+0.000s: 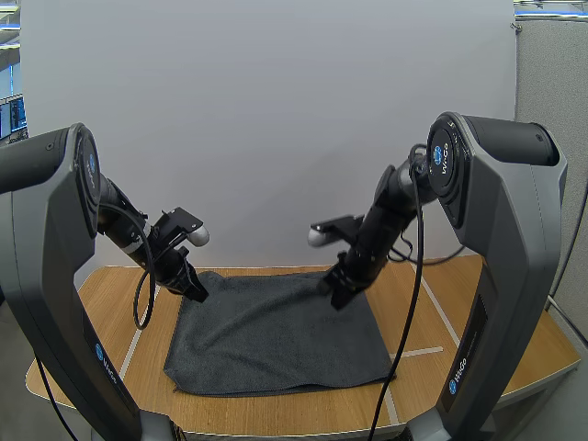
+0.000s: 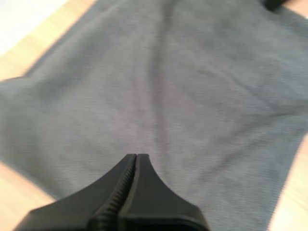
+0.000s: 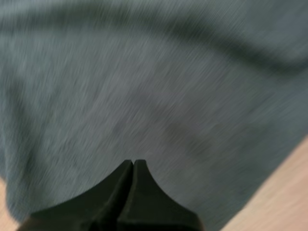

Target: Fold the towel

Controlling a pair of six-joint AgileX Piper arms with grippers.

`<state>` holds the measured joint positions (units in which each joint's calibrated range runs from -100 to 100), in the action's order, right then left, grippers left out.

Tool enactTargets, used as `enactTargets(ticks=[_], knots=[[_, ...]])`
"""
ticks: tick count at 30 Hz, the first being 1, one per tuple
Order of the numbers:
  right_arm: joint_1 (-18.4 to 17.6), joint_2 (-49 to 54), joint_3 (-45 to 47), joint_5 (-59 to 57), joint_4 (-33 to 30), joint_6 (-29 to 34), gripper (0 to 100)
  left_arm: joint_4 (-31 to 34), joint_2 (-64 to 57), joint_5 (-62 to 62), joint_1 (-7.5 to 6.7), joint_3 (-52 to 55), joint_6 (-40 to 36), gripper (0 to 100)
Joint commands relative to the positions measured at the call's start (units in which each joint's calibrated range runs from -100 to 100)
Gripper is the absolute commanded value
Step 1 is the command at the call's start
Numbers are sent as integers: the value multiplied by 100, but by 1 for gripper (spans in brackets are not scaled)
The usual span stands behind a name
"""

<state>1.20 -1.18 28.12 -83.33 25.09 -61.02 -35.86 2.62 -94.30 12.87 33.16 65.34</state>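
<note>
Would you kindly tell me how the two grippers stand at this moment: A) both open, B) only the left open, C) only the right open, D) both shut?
D: the left gripper and the right gripper each lie shut as one dark wedge over the towel.

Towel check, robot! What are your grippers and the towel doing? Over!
Left gripper shut, empty, at far left corner of towel. Right gripper shut, empty, at its far right side. Dark towel spread out on table, unfolded. Nothing on it.
</note>
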Motion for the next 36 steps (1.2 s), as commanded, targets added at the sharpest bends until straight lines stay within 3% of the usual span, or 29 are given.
enactTargets(ticks=[1, 11, 18, 22, 36], knots=[[20, 232, 1022, -106, -264, -197, 0, -122, 138, 1232, 9, -186, 95, 0], [54, 844, 1484, -89, -334, -196, 0, -222, 1199, 1841, -56, -880, 138, 0], [54, 1312, 1964, -124, -399, -197, 0, -222, 1497, 2254, -357, -1039, 125, 0], [54, 1324, 2203, -45, -473, -197, 0, -235, 1544, 2722, -460, -1039, 137, 0], [415, 1324, 2326, 48, -741, -289, 0, -256, 1908, 3682, -476, -1125, 149, 0]])
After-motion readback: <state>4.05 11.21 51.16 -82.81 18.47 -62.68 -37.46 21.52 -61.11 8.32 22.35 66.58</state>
